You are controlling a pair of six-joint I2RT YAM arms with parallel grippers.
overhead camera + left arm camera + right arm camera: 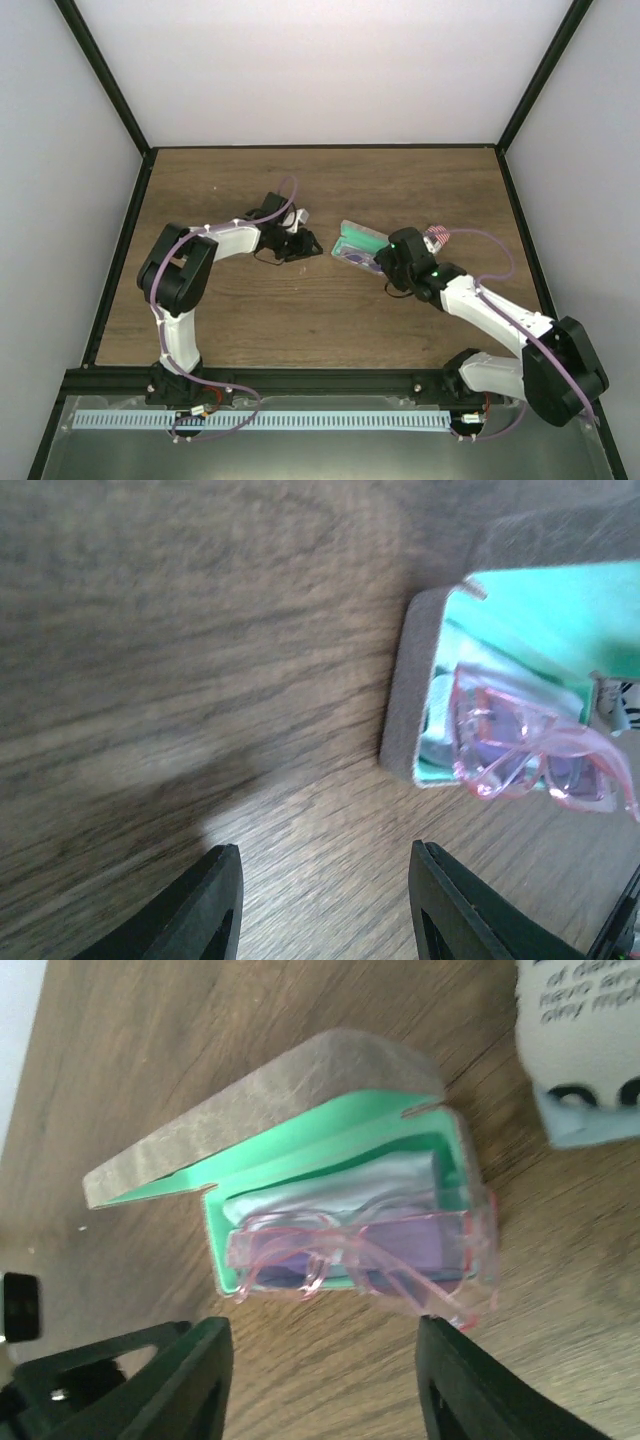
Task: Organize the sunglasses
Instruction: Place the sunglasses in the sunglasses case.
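The sunglasses with purple-pink lenses (360,1250) lie in an open case (270,1100) with a green lining and a grey lid; one temple sticks out over the case's front edge. They also show in the left wrist view (530,750) and the case shows mid-table in the top view (355,243). My right gripper (325,1380) is open and empty just in front of the case (375,266). My left gripper (325,890) is open and empty over bare wood, left of the case (308,244). A thin black cable loops beside the left gripper.
A pink-striped case (437,237) lies right of the open case. A white printed object (580,1020) with a light blue piece (590,1125) lies beyond the case's right end. Black frame rails (110,250) border the wooden table.
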